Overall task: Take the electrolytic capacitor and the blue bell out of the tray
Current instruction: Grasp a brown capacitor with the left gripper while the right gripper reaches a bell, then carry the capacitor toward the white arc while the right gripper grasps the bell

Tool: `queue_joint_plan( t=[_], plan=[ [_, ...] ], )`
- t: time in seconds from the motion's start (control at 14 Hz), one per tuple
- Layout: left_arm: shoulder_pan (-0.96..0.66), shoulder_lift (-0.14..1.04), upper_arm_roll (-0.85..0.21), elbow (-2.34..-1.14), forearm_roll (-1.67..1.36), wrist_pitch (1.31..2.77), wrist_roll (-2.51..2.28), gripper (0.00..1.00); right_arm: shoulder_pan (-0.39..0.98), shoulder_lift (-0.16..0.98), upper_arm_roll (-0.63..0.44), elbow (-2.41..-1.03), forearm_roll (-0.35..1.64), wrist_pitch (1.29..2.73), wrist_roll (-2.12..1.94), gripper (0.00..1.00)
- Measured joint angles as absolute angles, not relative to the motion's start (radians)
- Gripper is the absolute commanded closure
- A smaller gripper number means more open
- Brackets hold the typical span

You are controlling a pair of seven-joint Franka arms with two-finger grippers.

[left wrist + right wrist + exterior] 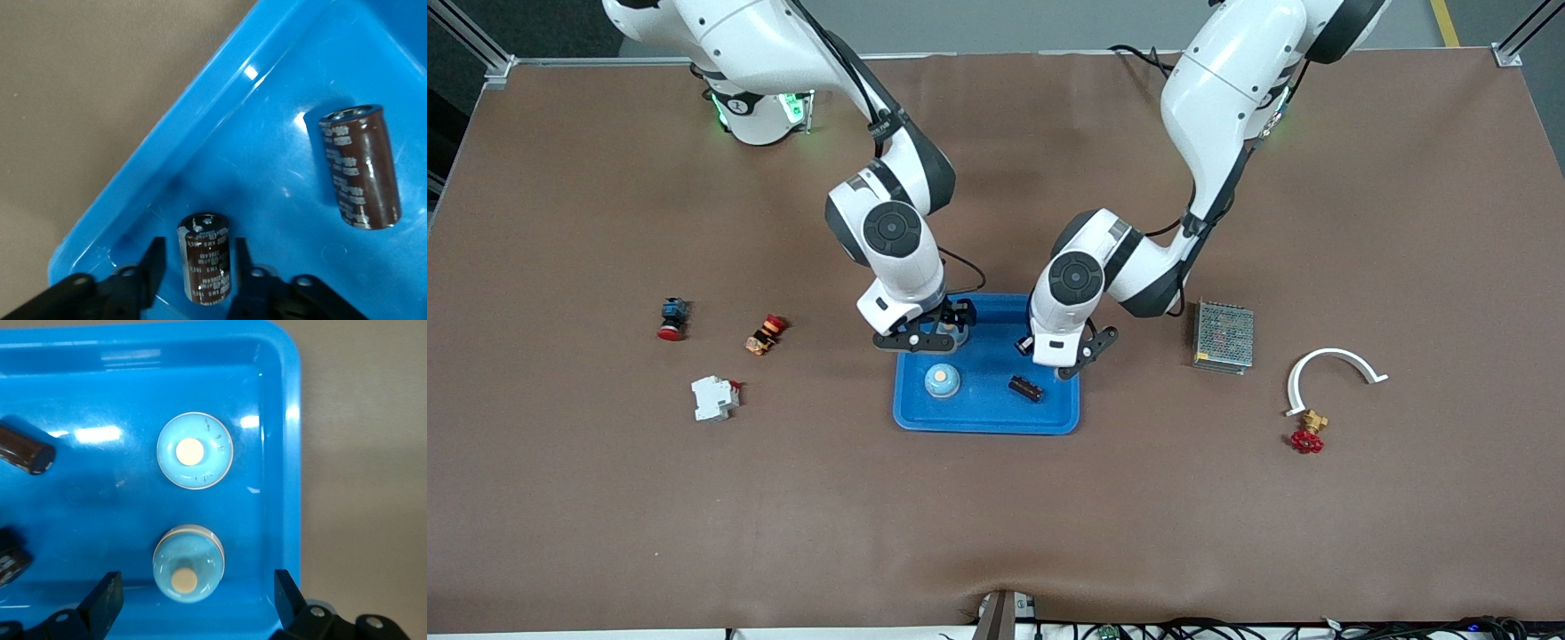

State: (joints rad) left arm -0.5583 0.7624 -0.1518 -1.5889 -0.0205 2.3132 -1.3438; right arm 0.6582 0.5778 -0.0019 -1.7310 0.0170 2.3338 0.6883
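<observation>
A: Status of the large parts first.

B: The brown matte bench (996,516) carries the bright blue rectangular plastic tray (985,420) midway between the two arms. The right end effector (925,338) is low over the tray's end toward the right arm, fingers spread wide either side of a pale blue domed bell (187,563). A second, matching bell (942,380) sits nearer the front camera.

A: And the other arm?

B: The left end effector (197,267) brackets a dark brown electrolytic capacitor (205,267) lying on its side in a tray corner; its fingers are nearly on the can, but contact cannot be confirmed. A second capacitor (360,170) lies on its side nearby.

A: Step in hand?

B: Likely grasping. Next: secure both grips, lift clear of the rim, and set down on bare bench.
</observation>
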Motion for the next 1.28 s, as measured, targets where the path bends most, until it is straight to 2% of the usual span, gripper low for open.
queue_joint_plan(
  t=[0.07, 0.5, 0.93, 1.28],
  plan=[
    [-0.559, 0.763, -0.152, -1.588, -0.021, 2.314, -1.344, 1.0, 0.659, 0.595, -0.002, -1.731, 0.017, 2.349, 0.674, 0.0],
    [-0.556, 0.75, -0.143, -1.561, 0.028, 2.306, -1.344, 1.0, 0.682, 0.635, -0.001, -1.725, 0.017, 2.372, 0.656, 0.0],
    [-0.463, 0.593, -0.129, -1.542, 0.068, 2.154, -1.306, 1.0, 0.697, 0.657, -0.001, -1.725, 0.017, 2.383, 0.656, 0.0],
    [-0.322, 0.516, -0.125, -1.565, 0.07, 2.038, -1.197, 1.0, 0.698, 0.692, -0.002, -1.724, 0.017, 2.42, 0.655, 0.0]
  ],
)
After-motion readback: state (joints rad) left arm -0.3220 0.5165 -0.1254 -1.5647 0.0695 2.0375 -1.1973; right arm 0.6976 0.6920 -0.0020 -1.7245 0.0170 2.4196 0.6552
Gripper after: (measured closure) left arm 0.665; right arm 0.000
